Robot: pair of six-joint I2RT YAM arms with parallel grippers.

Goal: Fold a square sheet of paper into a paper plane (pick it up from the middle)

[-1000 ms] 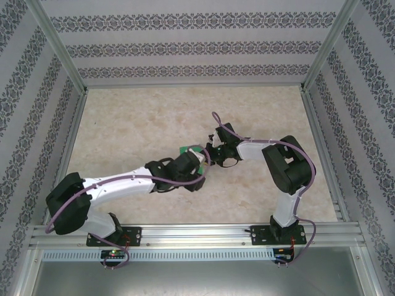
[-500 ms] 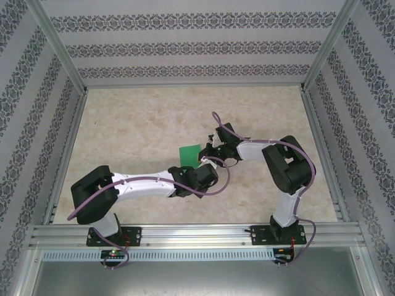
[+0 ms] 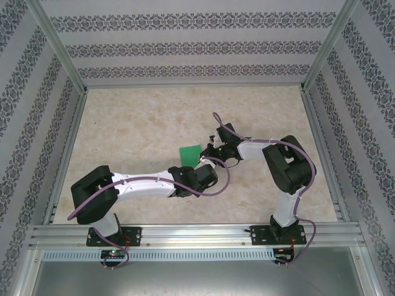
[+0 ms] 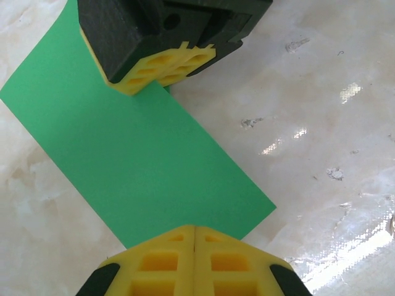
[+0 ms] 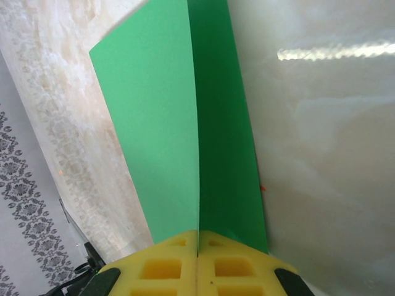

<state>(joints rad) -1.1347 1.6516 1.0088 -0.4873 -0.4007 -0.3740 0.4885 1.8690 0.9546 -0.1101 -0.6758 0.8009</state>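
Left arm (image 3: 142, 183) has drawn back from the half-folded paper (image 3: 189, 153), whose end right gripper (image 5: 197, 234) clenches in its jaws; sharpening the crease likely follows.

The top camera is looking down from above and behind the arm bases, far enough back to be taking in the whole tabletop (image 3: 136, 123). Each wrist camera is staring closely past its own gripper, the left gripper (image 4: 194, 237) and the right gripper (image 5: 197, 237). All three views are sharing the green sheet (image 3: 189, 153) just ahead of both grippers.
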